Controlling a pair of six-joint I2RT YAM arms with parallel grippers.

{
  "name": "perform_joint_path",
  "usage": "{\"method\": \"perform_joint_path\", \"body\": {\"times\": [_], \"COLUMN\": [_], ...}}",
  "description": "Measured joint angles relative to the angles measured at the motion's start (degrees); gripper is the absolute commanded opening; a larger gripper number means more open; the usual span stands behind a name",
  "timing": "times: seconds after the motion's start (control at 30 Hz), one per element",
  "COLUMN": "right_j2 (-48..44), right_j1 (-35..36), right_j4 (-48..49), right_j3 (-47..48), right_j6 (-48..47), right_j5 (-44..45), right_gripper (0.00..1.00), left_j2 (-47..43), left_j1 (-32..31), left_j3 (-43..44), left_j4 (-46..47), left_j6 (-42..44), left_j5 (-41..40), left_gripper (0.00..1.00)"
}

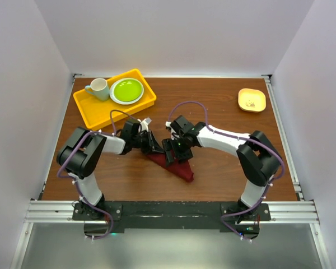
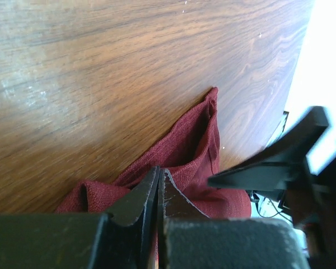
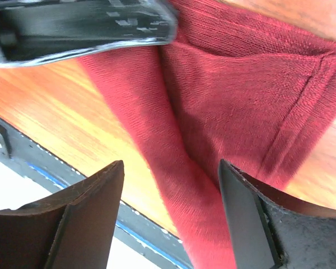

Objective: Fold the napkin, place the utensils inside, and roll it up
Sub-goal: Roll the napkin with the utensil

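Note:
The maroon napkin (image 1: 179, 167) lies bunched into a narrow, long wedge on the wooden table, pointing toward the near right. My left gripper (image 1: 158, 151) sits at its upper left end. In the left wrist view its jaws (image 2: 158, 171) are pressed together on a raised fold of the napkin (image 2: 196, 140). My right gripper (image 1: 173, 154) hovers just beside it, over the cloth. In the right wrist view its fingers (image 3: 171, 163) stand wide apart above the napkin (image 3: 241, 84), holding nothing. The utensils are hidden.
A yellow tray (image 1: 87, 106) at the back left holds a green plate (image 1: 127, 89) and a pale cup (image 1: 99, 88). A small yellow dish (image 1: 251, 100) sits at the back right. The black rail (image 1: 173, 210) runs along the near edge, close to the napkin.

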Motion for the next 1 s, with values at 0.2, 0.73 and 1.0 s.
{"method": "perform_joint_path", "body": {"times": [0.2, 0.73, 1.0], "right_j2": [-1.1, 7.3, 5.2], "right_j1": [4.2, 8.9, 5.8], "right_j4": [-7.1, -11.0, -3.6], "right_j3": [8.1, 13.1, 6.4], "right_j6": [-6.0, -14.6, -13.6], "right_j5": [8.7, 15.3, 9.4], "right_gripper": [0.73, 0.33, 0.17], "left_j2": [1.0, 1.5, 0.0], "left_j1": [0.0, 0.0, 0.3], "left_j3": [1.2, 3.4, 8.9], "left_j4": [-0.5, -3.5, -10.3], "left_j6": [0.8, 1.3, 3.5], "left_j5": [0.5, 0.4, -1.2], "left_gripper": [0.05, 0.07, 0.17]}}
